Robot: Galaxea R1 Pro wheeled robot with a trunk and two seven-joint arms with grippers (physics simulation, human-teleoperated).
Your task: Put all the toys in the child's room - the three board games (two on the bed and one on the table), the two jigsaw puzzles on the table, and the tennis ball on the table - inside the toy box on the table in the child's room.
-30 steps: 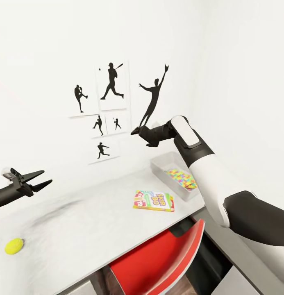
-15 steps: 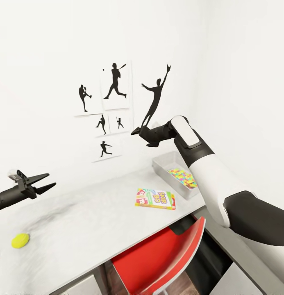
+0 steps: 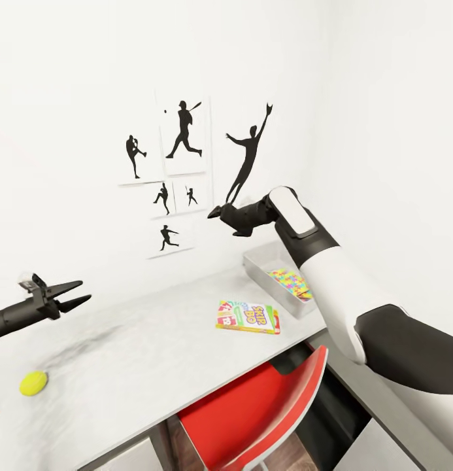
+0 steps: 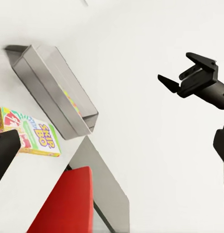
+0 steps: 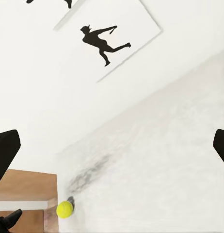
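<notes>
The tennis ball (image 3: 33, 383) lies on the light grey table (image 3: 141, 353) near its left end, also seen as the tennis ball (image 5: 64, 209). A colourful board game box (image 3: 248, 317) lies flat near the front edge, beside the toy box (image 3: 257, 269). A multicolour jigsaw puzzle (image 3: 290, 282) lies inside that bin. My left gripper (image 3: 79, 294) hovers open above the table, up and right of the ball. My right gripper (image 3: 227, 221) is open and empty in the air, just left of the toy box and well above the table. The open right gripper (image 4: 182, 73) also shows. The bed is out of view.
A red chair (image 3: 252, 412) is tucked under the table's front edge below the game box. Black silhouette sports pictures (image 3: 180, 163) hang on the white wall behind. A brown wooden surface (image 5: 24, 187) lies past the table's end near the ball.
The head view has shifted slightly, moving the pictures and table a little to the right. Both arms keep nearly the same pose, and both grippers stay open.
</notes>
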